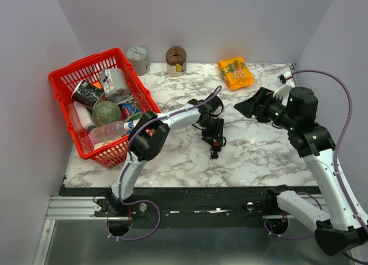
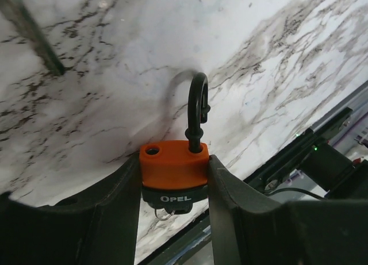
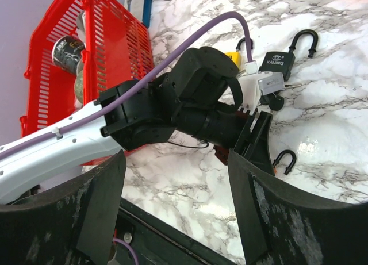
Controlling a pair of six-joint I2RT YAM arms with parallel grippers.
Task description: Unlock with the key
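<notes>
The orange OPEL padlock [image 2: 172, 168] was held over mid-bench, clamped by its body in my left pincer [image 2: 174, 160]. Its shackle [image 2: 197, 107] stood clear of one hole, so I judged it unlocked. My right pincer [image 3: 178, 161] hung spread apart toward the right edge, and next my left one called only for a gentle set-down.

The padlock [image 2: 172, 158] has a smooth orange plastic cover over a black, faintly glossy base. Its shackle [image 2: 197, 104] is glossy black-coated metal. The counter [image 2: 98, 87] is smooth, marble-patterned, with a soft sheen. The left gripper [image 2: 174, 167] has matt black plastic fingers [image 2: 247, 219], finely grained. The right gripper [image 3: 175, 156] has the same matt fingers [image 3: 276, 219], marked with pale scuffs. At the left edge the basket [image 1: 63, 81] is shiny red plastic. The bag [image 1: 235, 72] at the far edge is glossy film.
</notes>
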